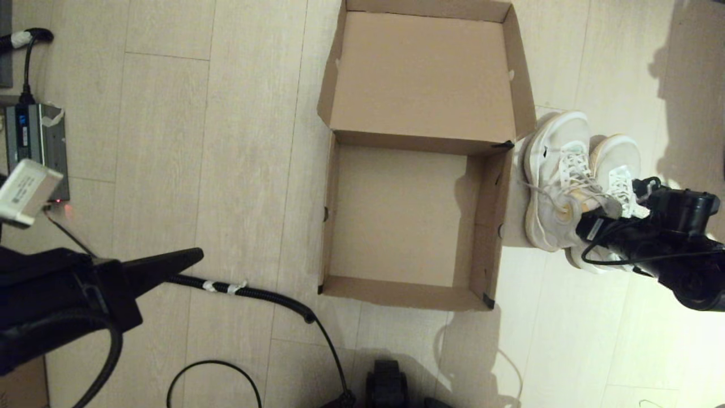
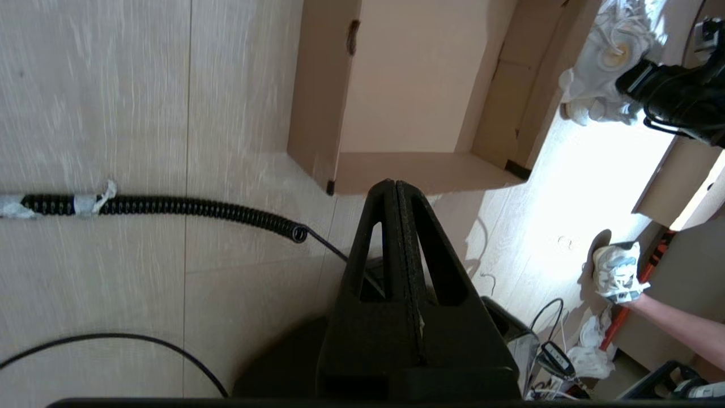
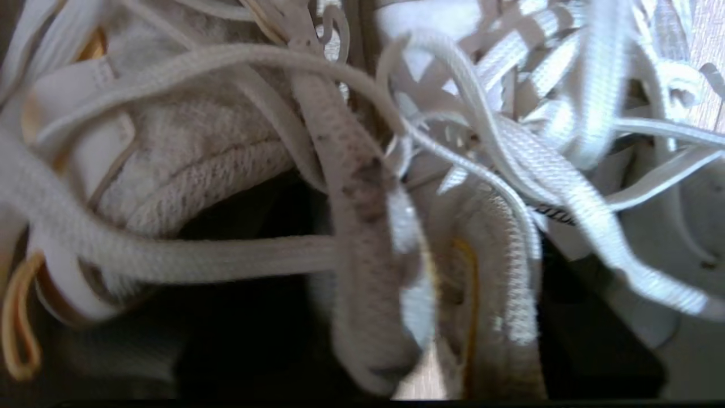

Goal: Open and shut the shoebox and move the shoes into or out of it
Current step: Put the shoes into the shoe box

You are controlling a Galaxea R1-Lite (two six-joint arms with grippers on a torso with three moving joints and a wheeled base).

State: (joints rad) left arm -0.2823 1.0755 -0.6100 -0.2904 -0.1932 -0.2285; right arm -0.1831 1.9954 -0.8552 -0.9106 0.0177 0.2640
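The shoebox [image 1: 328,226] lies open and empty on the floor, its flap lid [image 1: 425,73] folded back on the far side and black tape on its right corners. In the left wrist view the shoebox [image 2: 317,113] shows ahead. The white sneakers [image 1: 566,187] are side by side just right of the box. My right gripper [image 1: 600,218] comes in from the right and is shut on the shoes [image 3: 362,198], pinching the two inner collars together between its dark fingers [image 3: 595,323]. My left gripper [image 1: 198,255] is parked, shut and empty, left of the box; its fingertips [image 2: 391,184] press together.
A coiled black cable [image 1: 249,292] runs across the floor toward the box's near left corner. A grey device [image 1: 34,147] and a white block [image 1: 28,192] sit at far left. In the left wrist view a person's foot wears another sneaker [image 2: 617,272] beside a smaller carton [image 2: 674,181].
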